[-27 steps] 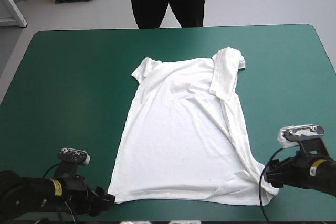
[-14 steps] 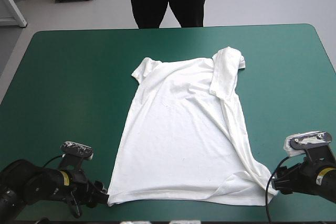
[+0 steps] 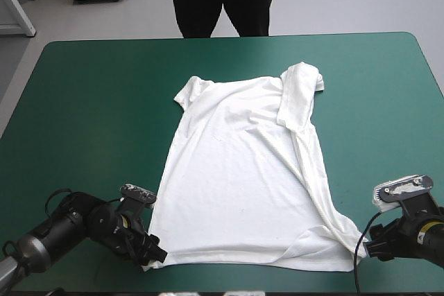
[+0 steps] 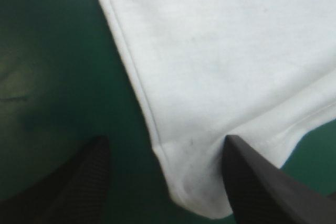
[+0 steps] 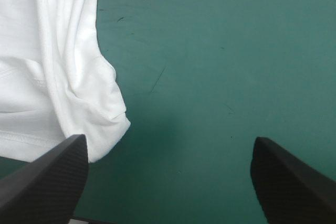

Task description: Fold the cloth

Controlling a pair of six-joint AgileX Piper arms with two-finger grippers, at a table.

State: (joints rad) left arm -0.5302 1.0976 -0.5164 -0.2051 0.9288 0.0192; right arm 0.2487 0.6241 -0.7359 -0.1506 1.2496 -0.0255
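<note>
Teal-green cover [image 3: 83,102], T-shirt [image 3: 236,178] spread flat, left claw [image 4: 165,139] released astride its corner, right claw [image 5: 169,139] released

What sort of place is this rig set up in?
Probably a robotics lab test bench: a table with a plain teal-green cover, one white T-shirt spread flat on it, and the left gripper and right gripper open at its near hem corners.

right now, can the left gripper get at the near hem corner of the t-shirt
Probably yes: the left gripper is open, a corner of the T-shirt lies flat between its fingers, and nothing covers it.
</note>
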